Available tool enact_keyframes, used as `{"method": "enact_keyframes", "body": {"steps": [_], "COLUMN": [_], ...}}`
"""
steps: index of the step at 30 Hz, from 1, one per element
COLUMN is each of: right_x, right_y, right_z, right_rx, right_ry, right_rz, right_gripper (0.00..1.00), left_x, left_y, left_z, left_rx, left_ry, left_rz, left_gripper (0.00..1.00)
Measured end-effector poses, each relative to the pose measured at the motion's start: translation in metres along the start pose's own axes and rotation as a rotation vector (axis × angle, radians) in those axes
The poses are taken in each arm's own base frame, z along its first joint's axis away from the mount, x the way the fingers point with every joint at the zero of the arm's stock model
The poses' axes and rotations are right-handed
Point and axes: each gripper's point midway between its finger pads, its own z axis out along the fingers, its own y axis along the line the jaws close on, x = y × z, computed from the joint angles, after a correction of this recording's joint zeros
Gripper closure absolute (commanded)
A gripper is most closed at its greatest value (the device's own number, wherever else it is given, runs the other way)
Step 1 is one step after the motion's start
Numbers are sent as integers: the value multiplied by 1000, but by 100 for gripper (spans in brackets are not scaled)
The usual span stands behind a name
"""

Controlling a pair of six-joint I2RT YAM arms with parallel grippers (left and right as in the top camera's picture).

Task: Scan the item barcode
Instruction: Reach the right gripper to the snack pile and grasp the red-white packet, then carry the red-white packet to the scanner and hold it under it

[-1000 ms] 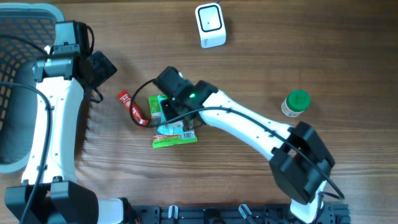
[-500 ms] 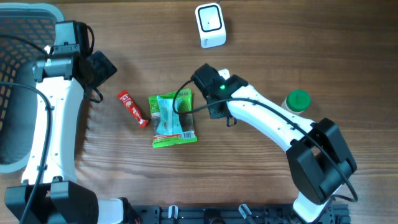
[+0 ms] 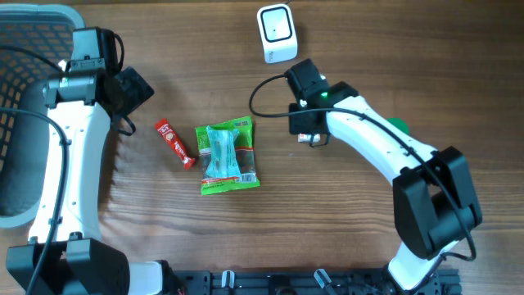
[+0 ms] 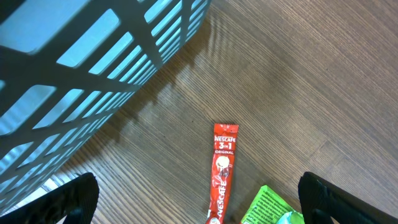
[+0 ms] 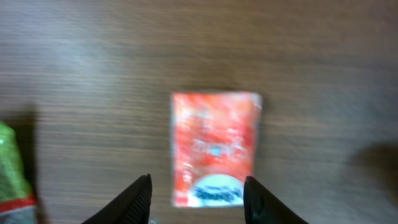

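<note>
At five o'clock from the scanner (image 3: 276,33), right gripper (image 5: 198,199) hovers half-open over a red packet (image 5: 214,149), likely to grasp it; left gripper (image 4: 194,206) gapes wide.

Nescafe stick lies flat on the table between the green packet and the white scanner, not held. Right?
Not quite. The overhead view shows the Nescafe stick lying flat on the table between the green packet and the basket, not held. The white scanner sits apart, near the far edge.
</note>
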Motion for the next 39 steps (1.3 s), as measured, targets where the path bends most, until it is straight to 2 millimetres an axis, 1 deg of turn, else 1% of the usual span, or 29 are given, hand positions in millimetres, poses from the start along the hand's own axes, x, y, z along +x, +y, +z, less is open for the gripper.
{"method": "enact_keyframes", "body": {"steps": [1,4,7,9,12,15,17,20,23,37,39], "right_x": [-2,-7,-11,-13,-13,-10,-9,-5,1,0,6], "right_y": [7,22,23,22,28,37,34,25,20,15,13], "right_z": [-1,-3,-4,-7,-13,-18,-15,3,17,20,31], "right_rx": [-7,-30,-2,60,141,181,208,274,312,329,345], "right_ry": [-18,-59,-95,-134,-194,-232,-237,-218,-196,-196,-171], "right_rz": [-12,-34,-40,-58,-105,-145,-137,-139,-147,-127,-139], "right_gripper": [58,64,64,64,64,64,64,64,64,64,64], "left_x": [0,0,0,0,0,0,0,0,0,0,0], "left_y": [0,0,0,0,0,0,0,0,0,0,0], "left_z": [0,0,0,0,0,0,0,0,0,0,0], "left_rx": [0,0,0,0,0,0,0,0,0,0,0], "left_ry": [0,0,0,0,0,0,0,0,0,0,0], "left_rz": [0,0,0,0,0,0,0,0,0,0,0], "left_gripper": [0,0,0,0,0,0,0,0,0,0,0]}}
